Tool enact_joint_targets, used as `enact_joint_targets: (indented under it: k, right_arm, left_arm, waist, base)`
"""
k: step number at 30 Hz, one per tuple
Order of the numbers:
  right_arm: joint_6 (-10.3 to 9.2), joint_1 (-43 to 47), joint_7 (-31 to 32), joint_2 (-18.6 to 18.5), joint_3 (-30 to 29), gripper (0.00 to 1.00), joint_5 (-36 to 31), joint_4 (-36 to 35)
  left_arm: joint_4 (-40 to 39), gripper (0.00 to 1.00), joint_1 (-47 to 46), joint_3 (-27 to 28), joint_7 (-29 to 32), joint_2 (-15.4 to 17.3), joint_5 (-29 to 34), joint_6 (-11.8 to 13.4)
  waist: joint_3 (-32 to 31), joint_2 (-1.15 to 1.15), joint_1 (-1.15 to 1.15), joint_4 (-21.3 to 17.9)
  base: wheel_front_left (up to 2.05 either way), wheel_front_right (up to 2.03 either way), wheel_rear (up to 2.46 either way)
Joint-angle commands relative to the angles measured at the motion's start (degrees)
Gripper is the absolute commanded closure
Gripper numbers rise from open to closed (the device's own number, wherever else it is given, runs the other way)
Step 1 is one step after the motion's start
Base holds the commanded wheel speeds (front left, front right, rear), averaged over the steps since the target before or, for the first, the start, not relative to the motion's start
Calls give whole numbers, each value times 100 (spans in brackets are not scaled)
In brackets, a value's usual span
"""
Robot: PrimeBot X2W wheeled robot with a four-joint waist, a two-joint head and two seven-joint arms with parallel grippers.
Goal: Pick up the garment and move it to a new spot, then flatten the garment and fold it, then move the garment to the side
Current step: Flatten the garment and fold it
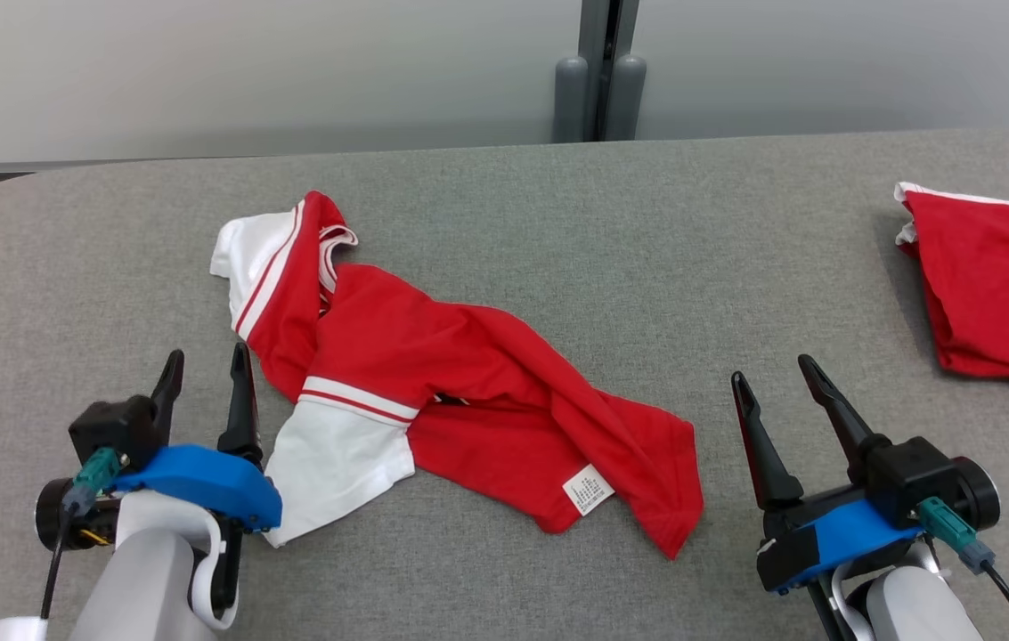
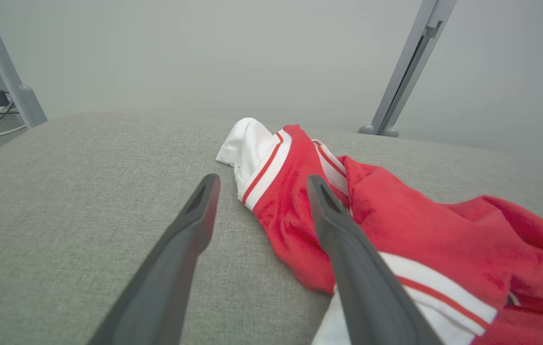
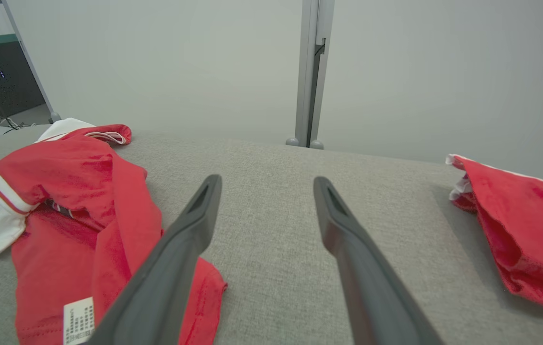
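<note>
A crumpled red garment (image 1: 459, 383) with white sleeves and a white care label lies twisted across the grey padded table (image 1: 611, 249), left of centre. My left gripper (image 1: 206, 365) stands open just left of its lower white sleeve, holding nothing. In the left wrist view the garment (image 2: 396, 225) lies under and beyond the right finger, and the left gripper (image 2: 262, 184) is open. My right gripper (image 1: 771, 369) stands open over bare table, right of the garment's hem. The right wrist view shows the garment (image 3: 70, 201) at left and the right gripper (image 3: 267, 184) open.
A second red garment (image 1: 994, 285), folded, lies at the table's right edge, also seen as red cloth (image 3: 515, 225) in the right wrist view. A grey post (image 1: 600, 80) stands behind the table's far edge. Cables lie on the floor beyond the table's left end.
</note>
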Motion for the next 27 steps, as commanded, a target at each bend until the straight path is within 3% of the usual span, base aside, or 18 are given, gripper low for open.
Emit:
enact_joint_targets:
  k: [1,13,27]
  right_arm:
    - [1,66,-27,23,-37,0,-41,-28]
    - [1,461,-24,147,-143,0,-13,-134]
    - [1,533,-24,147,96,0,170,7]
  left_arm:
    - [-170,0,112,56,-24,-17,44,25]
    - [-1963,0,1889,449,-25,-458,320,115]
    - [-2392,0,2385,539,-26,-622,434,126]
  waist:
    - [-40,0,0,12]
    - [-480,0,0,107]
    - [-619,0,0,92]
  base:
    - [0,0,0]
    - [0,0,0]
    - [0,0,0]
